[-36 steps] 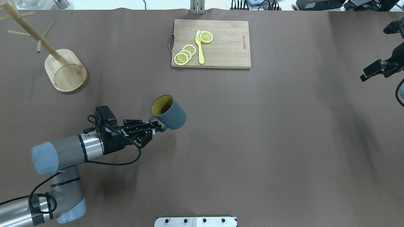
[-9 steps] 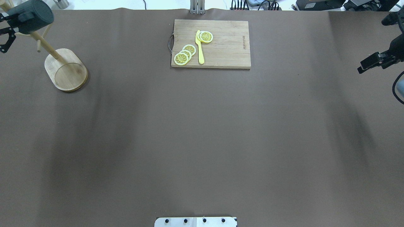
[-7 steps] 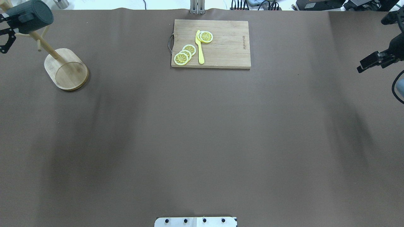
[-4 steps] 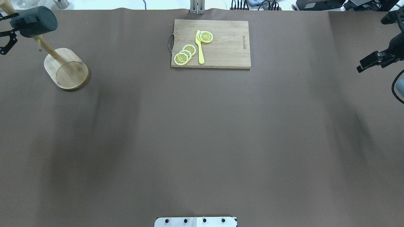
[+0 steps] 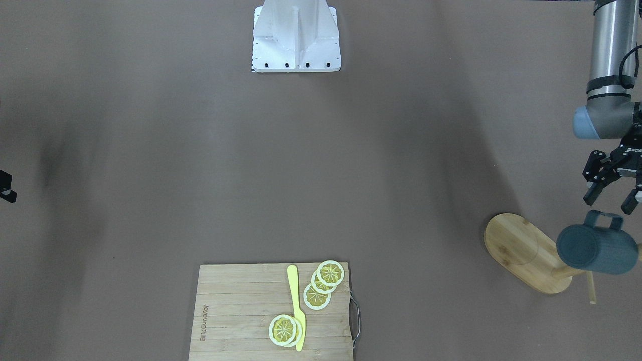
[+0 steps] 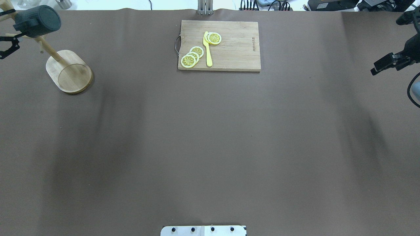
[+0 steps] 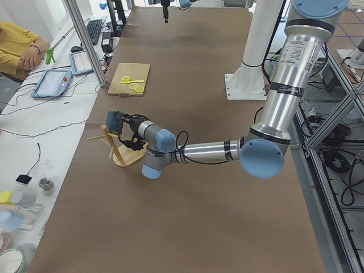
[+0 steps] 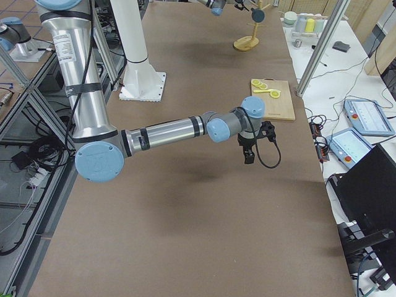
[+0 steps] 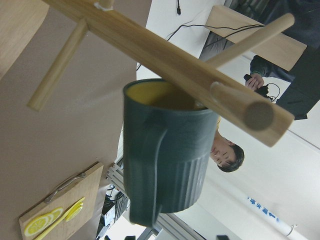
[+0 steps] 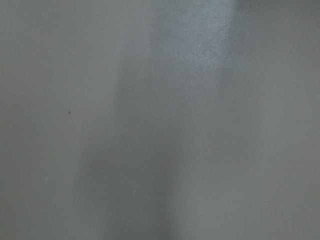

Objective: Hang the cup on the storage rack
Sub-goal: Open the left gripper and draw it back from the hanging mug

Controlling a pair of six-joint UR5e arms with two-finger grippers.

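Front view: left claw (image 5: pixel 611 196) was spread wide and held nothing. It sat just clear of the handle (image 5: pixel 604 219) of the cup (image 5: pixel 597 249). The cup was up on the storage rack (image 5: pixel 521 250), off the bench (image 5: pixel 351 150), lying sideways over the base. Risk: a finger clips the handle on retreat and drags the cup off.

Overhead: the cup's weight hung to one side of the rack's stem. A sideways nudge from the arm could tip the whole rack. Right claw (image 6: pixel 387 64) was well apart at the far edge, seen side-on, so I couldn't tell its opening. No threat from it.

Left side view: the near arm's wrist was close beside the rack. A swinging exit could catch a branch.

Right side view: rack and cup were too small to add anything.

Left wrist: the cup's mouth was against the pole (image 9: pixel 165 60). The handle loop faced the camera with no peg visible through it. It possibly hung on something hidden behind, so the seat may be shallow and it could slide off.

Right wrist: only blurred bench, no use here.
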